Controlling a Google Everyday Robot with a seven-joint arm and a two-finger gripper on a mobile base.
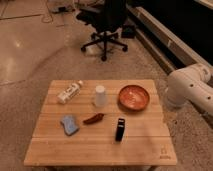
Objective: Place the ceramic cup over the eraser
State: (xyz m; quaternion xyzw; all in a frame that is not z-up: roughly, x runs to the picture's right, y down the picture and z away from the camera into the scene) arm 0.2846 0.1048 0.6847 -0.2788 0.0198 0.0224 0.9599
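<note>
Planks of the table (100, 150) fill the near part of the view. The first thing on them is the eraser (120, 129), a dark upright block a little right of centre. Left of it, slightly farther back, lie a red chili (93, 118) and a blue sponge (70, 125).

Farther back stands the ceramic cup (100, 95), white and upright on the wood. I cannot tell whether its mouth faces up or down. It is well apart from the eraser, behind and a little to the eraser's left. An orange bowl (134, 96) sits near the cup's right, and a white bottle (69, 92) lies on its side to its left.

I judge the cup to be stiff, fairly heavy, slick with glaze and liable to chip if knocked. I would take it across the side walls at mid height.

The arm (192, 87) shows at the right, off the table's far right corner and touching nothing. The gripper is out of view, so I cannot tell whether it is released or clenched. Nothing is holding the cup. Farthest off, an office chair (105, 25) stands on the floor.
</note>
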